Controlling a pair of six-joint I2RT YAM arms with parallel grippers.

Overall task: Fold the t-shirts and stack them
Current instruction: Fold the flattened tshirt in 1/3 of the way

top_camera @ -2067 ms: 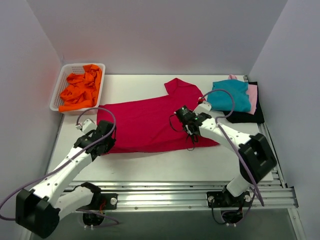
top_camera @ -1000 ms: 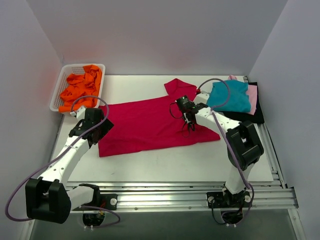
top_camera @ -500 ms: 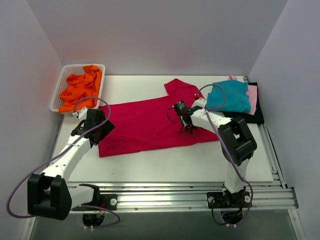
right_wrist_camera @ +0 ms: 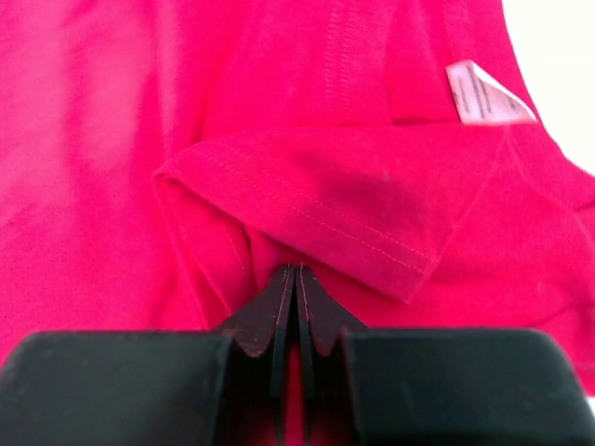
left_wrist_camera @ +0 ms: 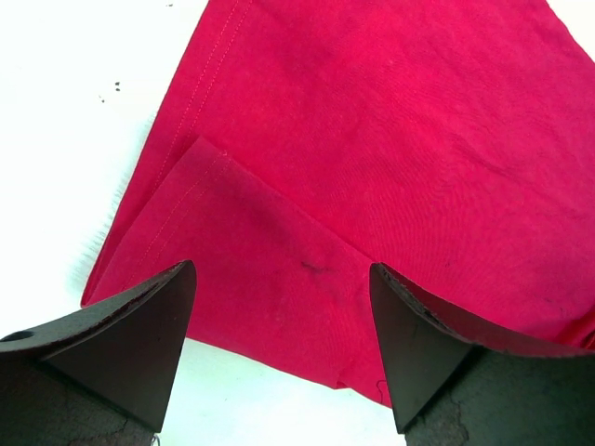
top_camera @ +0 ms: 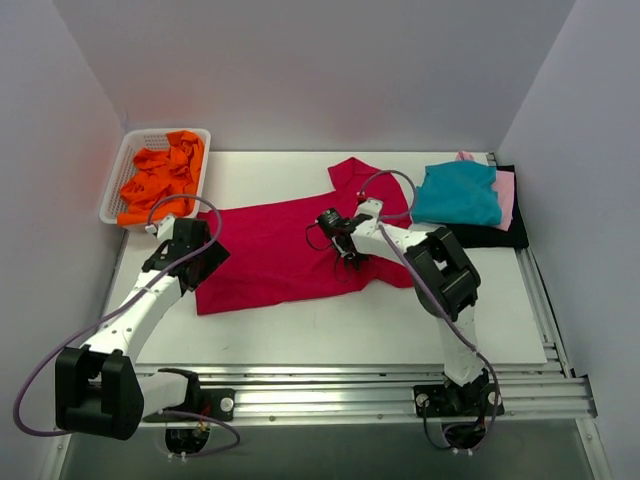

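Crimson-red short-sleeved cloth t-shirt (top_camera: 280, 255) lies flat just right of the white plastic lattice basket (top_camera: 112, 190). The fold likely goes best with the pinched sleeve drawn low toward the basket, edges square, cloth not dragged. Right gripper (right_wrist_camera: 294, 279) clenched on a sleeve fold; left gripper (left_wrist_camera: 281, 269) gaping, empty, over the basket-side hem corner

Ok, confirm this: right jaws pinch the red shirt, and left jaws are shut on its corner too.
Wrong: the left jaws stand open over a corner of the red shirt, as the left wrist view shows. The right jaws do pinch it.
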